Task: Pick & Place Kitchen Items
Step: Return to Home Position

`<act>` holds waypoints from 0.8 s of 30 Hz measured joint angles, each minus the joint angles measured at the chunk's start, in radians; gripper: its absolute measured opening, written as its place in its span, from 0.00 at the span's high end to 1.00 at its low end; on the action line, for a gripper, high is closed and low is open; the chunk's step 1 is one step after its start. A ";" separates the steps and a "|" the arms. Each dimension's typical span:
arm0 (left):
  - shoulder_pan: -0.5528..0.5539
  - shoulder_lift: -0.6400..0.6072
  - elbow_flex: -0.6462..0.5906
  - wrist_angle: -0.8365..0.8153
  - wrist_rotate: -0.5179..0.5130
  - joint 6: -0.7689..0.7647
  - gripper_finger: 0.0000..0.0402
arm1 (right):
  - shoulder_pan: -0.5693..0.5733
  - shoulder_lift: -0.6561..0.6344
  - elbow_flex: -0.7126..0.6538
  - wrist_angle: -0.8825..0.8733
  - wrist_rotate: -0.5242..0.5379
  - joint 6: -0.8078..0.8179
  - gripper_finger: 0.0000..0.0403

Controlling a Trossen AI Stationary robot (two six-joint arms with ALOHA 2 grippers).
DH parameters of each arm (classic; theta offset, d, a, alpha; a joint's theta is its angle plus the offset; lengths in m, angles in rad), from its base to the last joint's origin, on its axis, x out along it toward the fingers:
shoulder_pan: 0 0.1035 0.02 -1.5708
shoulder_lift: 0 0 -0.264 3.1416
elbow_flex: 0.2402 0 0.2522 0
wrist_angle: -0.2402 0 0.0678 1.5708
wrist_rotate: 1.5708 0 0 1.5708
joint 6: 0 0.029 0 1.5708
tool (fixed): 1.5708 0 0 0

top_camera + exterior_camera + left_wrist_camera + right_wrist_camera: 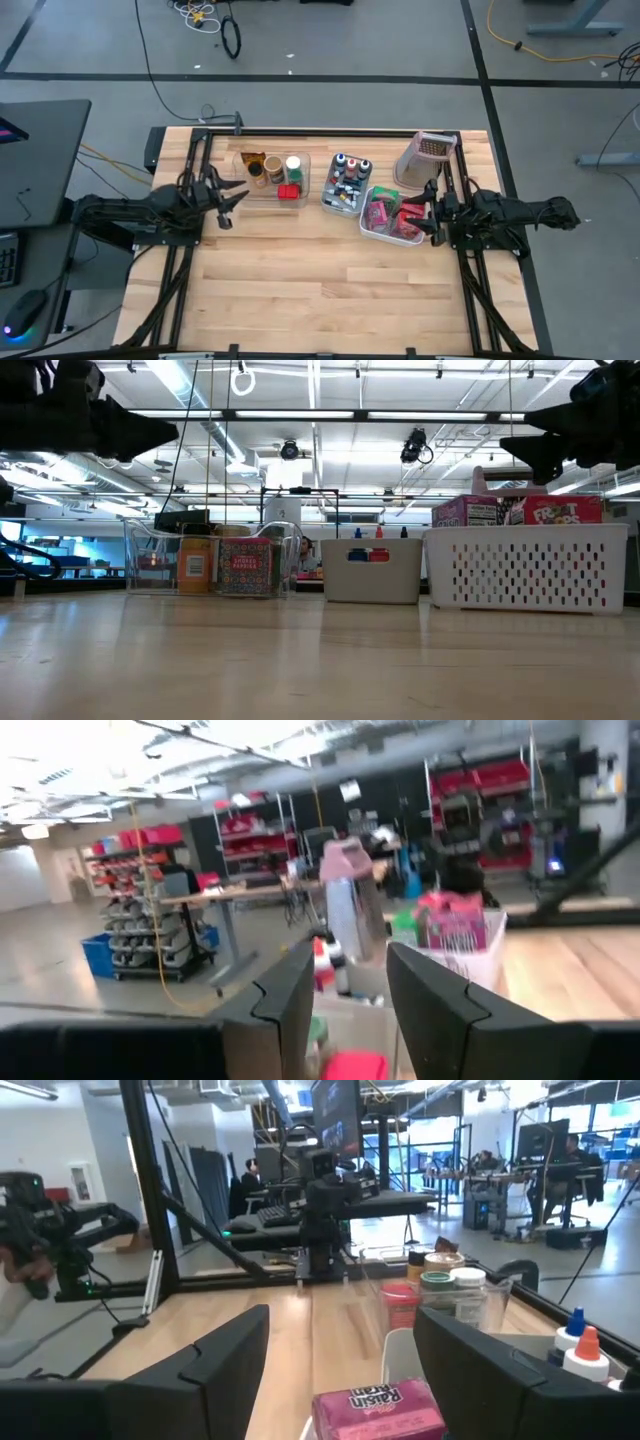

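Left gripper [234, 200] hangs on the robot's left of the grey bin [331, 200], past the clear bin [303, 163] that stands next to it. Its fingers are moderately apart with nothing between them. The right gripper [428, 215] is on the opposite side of the grey bin, at the outer edge of the white perforated bin [366, 225]. Its fingers are spread wide and it is also empty. In the low view both arms ride well above the bin rims.

Only a tall grater stands loose on the table [320, 280]. The small bottles [348, 180] with coloured caps stand inside the grey bin. The jars [276, 165], an orange packet [250, 161] and a red box [290, 190] sit in the clear bin to its left. Pink and red boxes [386, 212] fill the white perforated bin to its right. Behind that one the grater, grey with a pink top, stands upright.

Sorting looks finished, so the step in hand is the retreat. To do it well, I would keep each gripper at its present height or higher while the arm folds back toward its own side, away from the grey bin. The right arm needs more care, since its fingers sit just over the rim of the white bin and the tall boxes in it. It should rise before it pulls back, so that nothing gets hooked or dragged. The fingers can remain apart.
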 joint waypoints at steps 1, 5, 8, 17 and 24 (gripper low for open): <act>0.000 0.000 0.000 -0.019 0.000 -0.002 0.66 | 0.000 0.000 0.001 0.000 0.000 0.002 0.35; 0.000 0.000 0.000 -0.130 0.028 -0.021 0.66 | 0.000 0.000 0.001 -0.002 0.000 0.002 0.35; 0.000 0.000 0.000 -0.170 0.054 -0.035 0.66 | 0.000 0.000 0.001 -0.007 0.000 -0.021 0.35; 0.000 0.000 0.000 -0.170 0.052 0.011 0.66 | 0.000 0.000 0.002 -0.044 0.001 -0.051 0.35; 0.000 0.000 -0.001 -0.170 0.050 -0.042 0.66 | 0.000 0.000 0.002 -0.044 0.001 -0.039 0.35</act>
